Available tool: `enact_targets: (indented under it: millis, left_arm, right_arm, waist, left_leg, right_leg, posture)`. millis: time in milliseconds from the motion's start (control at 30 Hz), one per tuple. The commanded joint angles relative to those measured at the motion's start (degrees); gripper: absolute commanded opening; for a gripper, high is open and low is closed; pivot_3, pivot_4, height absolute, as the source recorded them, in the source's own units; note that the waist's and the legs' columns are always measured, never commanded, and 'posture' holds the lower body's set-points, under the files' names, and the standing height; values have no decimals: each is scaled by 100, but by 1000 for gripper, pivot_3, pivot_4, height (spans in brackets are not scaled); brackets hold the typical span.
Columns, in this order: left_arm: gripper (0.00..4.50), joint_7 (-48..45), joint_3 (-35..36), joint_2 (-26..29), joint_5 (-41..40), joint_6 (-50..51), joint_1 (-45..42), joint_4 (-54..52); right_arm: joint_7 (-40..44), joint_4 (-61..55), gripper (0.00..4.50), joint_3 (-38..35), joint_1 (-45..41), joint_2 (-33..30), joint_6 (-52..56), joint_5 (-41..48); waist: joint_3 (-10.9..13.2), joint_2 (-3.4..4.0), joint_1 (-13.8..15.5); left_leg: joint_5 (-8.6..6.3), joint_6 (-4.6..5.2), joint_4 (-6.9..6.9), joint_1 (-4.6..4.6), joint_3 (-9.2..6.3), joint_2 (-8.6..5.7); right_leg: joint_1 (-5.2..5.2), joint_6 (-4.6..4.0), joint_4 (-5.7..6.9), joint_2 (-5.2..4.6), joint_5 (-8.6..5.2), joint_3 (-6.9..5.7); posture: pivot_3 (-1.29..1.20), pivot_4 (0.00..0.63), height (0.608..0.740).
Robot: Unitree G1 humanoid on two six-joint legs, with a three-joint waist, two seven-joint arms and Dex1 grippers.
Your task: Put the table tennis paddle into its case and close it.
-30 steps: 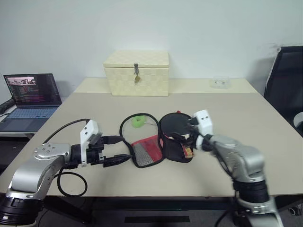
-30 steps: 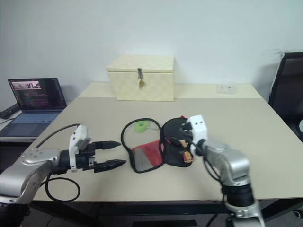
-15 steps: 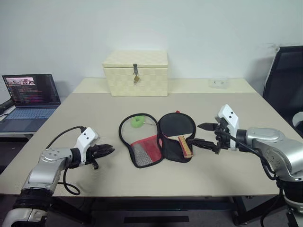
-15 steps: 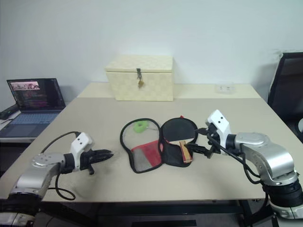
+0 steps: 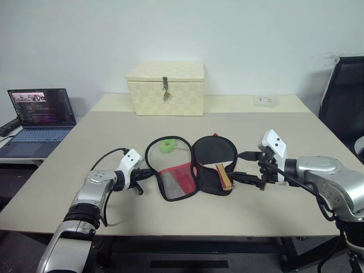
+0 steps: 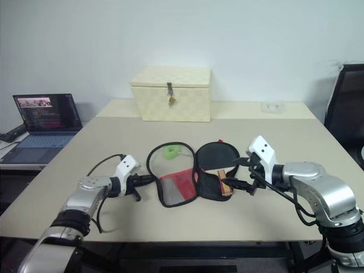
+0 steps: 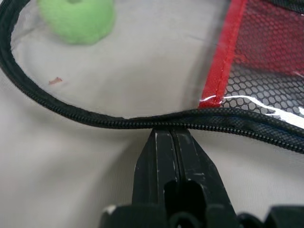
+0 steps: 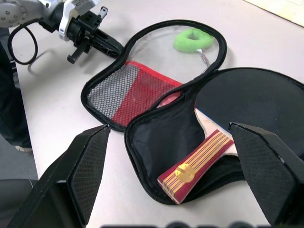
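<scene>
The case (image 8: 156, 118) is soft black cloth edged with a toothed zip, with a red mesh pocket and a clear glossy plastic panel; the table tennis paddle (image 8: 209, 152) has a matt black rubber face and a striped pale wood-and-red handle; the ring (image 7: 76, 19) looks fuzzy green; the table (image 5: 284, 136) is smooth, matt beige; the box (image 5: 165, 88) is cream woven with a metal latch.

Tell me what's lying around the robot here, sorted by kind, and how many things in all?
Sports gear: 2, the table tennis paddle and its open case
Boxes: 2, a cream woven latched box and a small clear box
Electronics: 1, an open laptop
Furniture: 2, a table and a black chair
Total: 7
</scene>
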Motion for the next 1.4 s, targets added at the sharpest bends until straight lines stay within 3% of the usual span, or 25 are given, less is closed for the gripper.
enact_targets:
  millis: [33,333,533,733,900,1133,1233,1400]
  left_arm:
    - [11,-168,-111,-244,59,-154,-222,35]
    - [11,-496,-194,-1125,-123,-109,-1409,-282]
    - [11,-232,-112,-1830,46,-595,-2618,918]
    - [11,-113,-91,-2026,189,-1085,-2955,1633]
    - [11,-465,103,-1708,-32,-1068,-2487,1259]
    - [2,-1464,556,-513,-1045,571,-608,-1605]
    - [2,-1350,850,-48,-1402,1243,126,-2694]
    - [2,-935,1133,264,-1709,1876,785,-3732]
  right_arm:
    - [-10,-237,4425,-178,30,-133,-113,62]
    - [131,-188,4425,-695,200,-590,18,285]
    - [-13,26,4425,-1001,305,-856,184,309]
    - [-325,0,4425,-984,330,-780,349,311]
    - [-915,215,4425,-791,202,-210,539,248]
    - [-1947,1429,4463,-583,-371,1036,825,-20]
    - [-2255,2219,4463,-526,-638,1442,625,-299]
    - [-2313,3251,4463,-346,-911,1734,155,-707]
  waist:
    - [-1,-1,26]
    - [1,-4,73]
    - [2,-7,53]
    - [2,-6,-83]
    - [2,-5,-115]
    - [1,-2,-161]
    - [1,-2,-146]
    - [0,-3,-21]
  left_leg:
    - [0,0,2,0,-3,-1]
    - [0,0,9,-6,-8,-7]
    - [0,0,12,-4,-5,-12]
    - [0,1,1,7,8,-16]
    - [0,0,0,8,8,-1]
    - [2,-3,-1,0,-9,10]
    - [3,-5,0,-1,-13,10]
    - [2,-4,1,-1,-11,1]
  right_leg:
    - [3,0,-1,-1,0,-3]
    - [8,7,-7,-2,3,-8]
    - [15,11,-12,-2,4,-6]
    - [11,11,-8,10,4,11]
    - [9,10,-5,17,4,14]
    - [-9,6,5,14,5,17]
    - [-14,5,9,7,6,24]
    - [-9,5,5,3,6,16]
  posture:
    - [0,150,740]
    - [0,150,740]
    - [0,150,740]
    - [0,150,740]
    - [0,150,740]
    - [0,150,740]
    - [0,150,740]
    - [0,150,740]
